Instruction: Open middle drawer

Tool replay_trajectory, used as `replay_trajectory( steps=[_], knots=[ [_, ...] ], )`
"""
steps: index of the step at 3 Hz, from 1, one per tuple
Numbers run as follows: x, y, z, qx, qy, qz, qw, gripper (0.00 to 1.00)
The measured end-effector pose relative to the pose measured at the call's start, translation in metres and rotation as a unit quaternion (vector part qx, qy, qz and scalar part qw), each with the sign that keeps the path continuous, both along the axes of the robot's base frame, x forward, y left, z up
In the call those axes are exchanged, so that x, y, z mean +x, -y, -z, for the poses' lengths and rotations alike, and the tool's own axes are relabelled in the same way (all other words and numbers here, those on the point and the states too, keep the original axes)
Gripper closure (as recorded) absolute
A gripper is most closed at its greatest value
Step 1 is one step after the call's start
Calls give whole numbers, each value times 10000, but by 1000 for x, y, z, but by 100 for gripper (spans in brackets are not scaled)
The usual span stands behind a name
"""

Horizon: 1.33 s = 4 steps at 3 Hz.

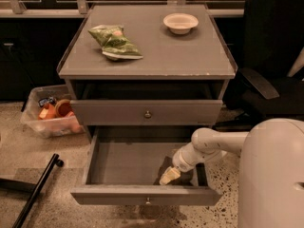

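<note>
Currently, operator, your entry stands as follows.

1. Middle drawer [133, 163]: pulled well out, its shallow grey inside exposed. It encloses the jaws. Its front panel [114, 194] lies just past the jaws on the camera's side. Its small knob [147, 201] sits on the outer face of that panel, below and a little left of the jaws.

2. Gripper [169, 176]: down inside the drawer, low over the floor and near the front right corner. You cannot tell from this view whether the jaws are open or closed.

3. Top drawer [190, 113]: its front faces you, above and behind the jaws.

4. Tabletop [190, 56]: higher again, carrying a green snack bag [114, 41] and a pale bowl [180, 23], both well apart from the jaws.

5. Plastic bin [47, 122]: on the floor, well to the left of the jaws.

Step in hand, by judgement: the end of the pull. The opening looks all but complete.

Next move, by judgement: lift the jaws straight up out of the drawer. Keep them clear of the front panel and the right wall, and mind the top drawer's front overhead. If you want more travel, press outward on the inside of the front panel instead.
</note>
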State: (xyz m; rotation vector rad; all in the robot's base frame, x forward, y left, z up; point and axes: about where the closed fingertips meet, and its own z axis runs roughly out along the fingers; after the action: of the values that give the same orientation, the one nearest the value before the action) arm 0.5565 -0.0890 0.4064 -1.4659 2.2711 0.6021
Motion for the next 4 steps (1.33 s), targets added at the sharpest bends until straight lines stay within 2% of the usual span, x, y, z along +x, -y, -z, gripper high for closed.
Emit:
replay_trajectory(
  steps=[2, 3, 4],
  knots=[
    [-10, -6, 8, 94, -213, -28, 9997, 0],
    [-23, -11, 13, 173, -365, -29, 9992, 0],
    [-24, -10, 8, 211, -247, 202, 9993, 0]
  ],
)
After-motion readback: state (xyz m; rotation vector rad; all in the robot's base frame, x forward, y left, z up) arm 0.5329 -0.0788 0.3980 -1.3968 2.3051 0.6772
